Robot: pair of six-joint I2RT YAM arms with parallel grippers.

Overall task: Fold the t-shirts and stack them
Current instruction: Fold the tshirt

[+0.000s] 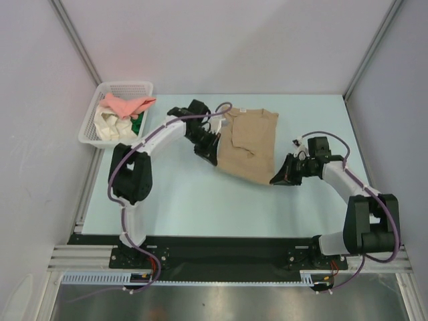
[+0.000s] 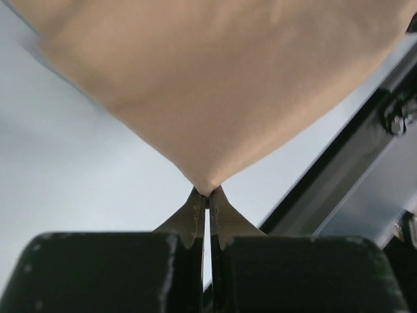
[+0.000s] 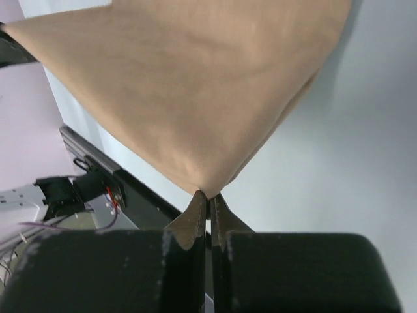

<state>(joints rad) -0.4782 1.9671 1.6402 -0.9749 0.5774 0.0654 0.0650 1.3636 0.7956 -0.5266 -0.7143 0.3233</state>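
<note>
tan t-shirt (image 1: 253, 140) mid-fold: my left claw (image 2: 208, 201) and right claw (image 3: 210, 201) each pinch a near corner; next, i judge, both must travel evenly across it.

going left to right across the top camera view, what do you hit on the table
white mesh basket with a salmon-pink t-shirt on top → left gripper, shut on a corner of the tan t-shirt → tan t-shirt → right gripper, shut on its other near corner
</note>
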